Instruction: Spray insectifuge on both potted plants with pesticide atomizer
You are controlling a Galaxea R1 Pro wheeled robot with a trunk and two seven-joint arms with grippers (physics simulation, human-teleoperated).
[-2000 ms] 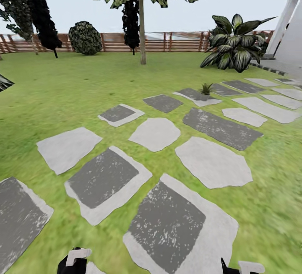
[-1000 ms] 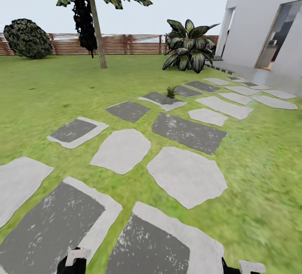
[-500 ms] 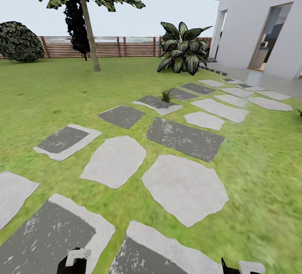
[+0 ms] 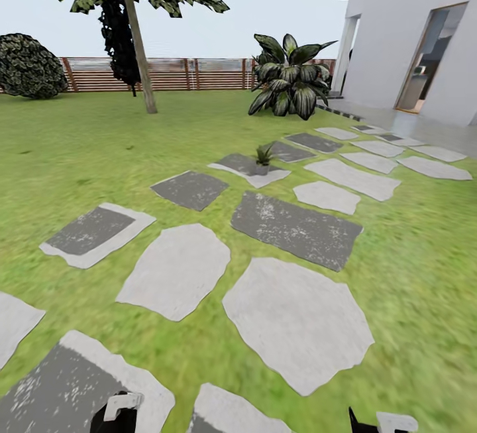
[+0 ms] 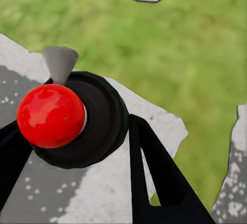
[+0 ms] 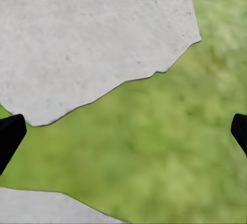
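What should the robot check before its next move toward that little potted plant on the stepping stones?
1. Sprayer in hand: ok. The pesticide atomizer, black with a red top, sits between the fingers of the left pincer.
2. Right pincer free: ok. It is wide open, with grass and a slab beneath it.
3. Target spotted: ok. One potted plant stands on a stepping slab ahead.
4. Close enough to spray: not ok. Several slabs lie between the robot and the plant.
5. Second plant located: cannot tell.
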